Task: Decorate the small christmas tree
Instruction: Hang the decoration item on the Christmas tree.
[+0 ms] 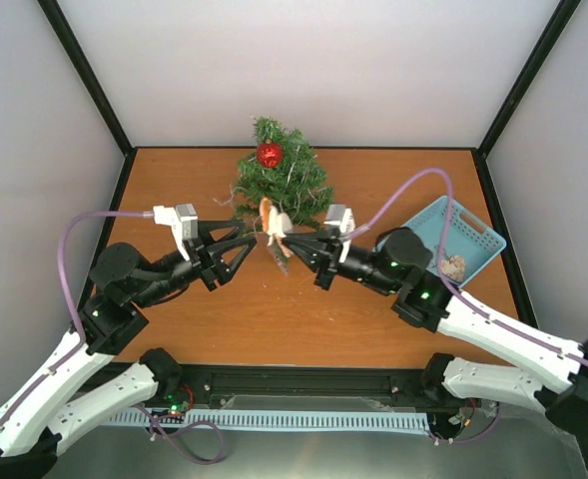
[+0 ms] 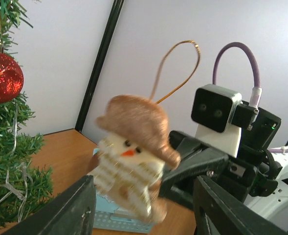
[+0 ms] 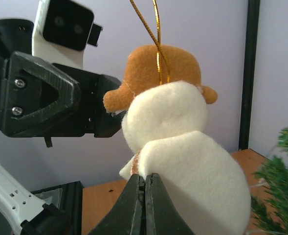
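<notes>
The small christmas tree (image 1: 286,180) stands at the back centre of the table with a red glitter bauble (image 1: 270,155) near its top. The tree also shows in the left wrist view (image 2: 7,161) and in the right wrist view (image 3: 280,196). My right gripper (image 1: 289,239) is shut on the lower edge of a plush snowman ornament (image 3: 183,147) with a brown hat and a gold hanging loop (image 3: 156,29), and holds it in the air just in front of the tree. My left gripper (image 1: 252,238) is open, its fingers (image 2: 70,210) just short of the snowman (image 2: 131,161), not closed on it.
A light blue basket (image 1: 473,235) sits at the right of the table with another ornament (image 1: 453,266) inside. Black frame posts rise at the back corners. White walls close in the sides.
</notes>
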Available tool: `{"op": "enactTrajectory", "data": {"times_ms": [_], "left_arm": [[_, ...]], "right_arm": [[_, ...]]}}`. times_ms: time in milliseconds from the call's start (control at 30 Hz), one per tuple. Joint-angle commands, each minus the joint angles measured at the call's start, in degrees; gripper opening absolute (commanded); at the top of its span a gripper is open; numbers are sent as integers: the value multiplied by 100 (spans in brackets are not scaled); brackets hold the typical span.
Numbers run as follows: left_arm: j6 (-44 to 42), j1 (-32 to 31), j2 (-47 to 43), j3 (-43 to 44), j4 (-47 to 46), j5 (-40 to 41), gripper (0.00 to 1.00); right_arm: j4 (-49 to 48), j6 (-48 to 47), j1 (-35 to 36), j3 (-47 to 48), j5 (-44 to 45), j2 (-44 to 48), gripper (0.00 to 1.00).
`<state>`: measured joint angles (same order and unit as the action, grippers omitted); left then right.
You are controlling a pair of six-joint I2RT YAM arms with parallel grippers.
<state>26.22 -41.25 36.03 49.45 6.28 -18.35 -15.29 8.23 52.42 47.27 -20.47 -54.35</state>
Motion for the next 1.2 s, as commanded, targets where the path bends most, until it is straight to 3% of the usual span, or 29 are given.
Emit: {"op": "enactTrajectory", "data": {"times_ms": [0,267,533,1167], "left_arm": [[-238,-36,5,330,136,-49,54],[-254,-41,-97,195,309,337,54],[-359,-40,-14,87,309,823,37],[163,-41,117,-104,-294,1000,33]], "right_arm": [[-747,-407,615,445,1087,-552,3],[-1229,-516,958,739,1495,-1215,3],[-1268,-601,1042,802,1466,-1406,3],[-1223,-792,1068,621,1342,-1340,3]]}}
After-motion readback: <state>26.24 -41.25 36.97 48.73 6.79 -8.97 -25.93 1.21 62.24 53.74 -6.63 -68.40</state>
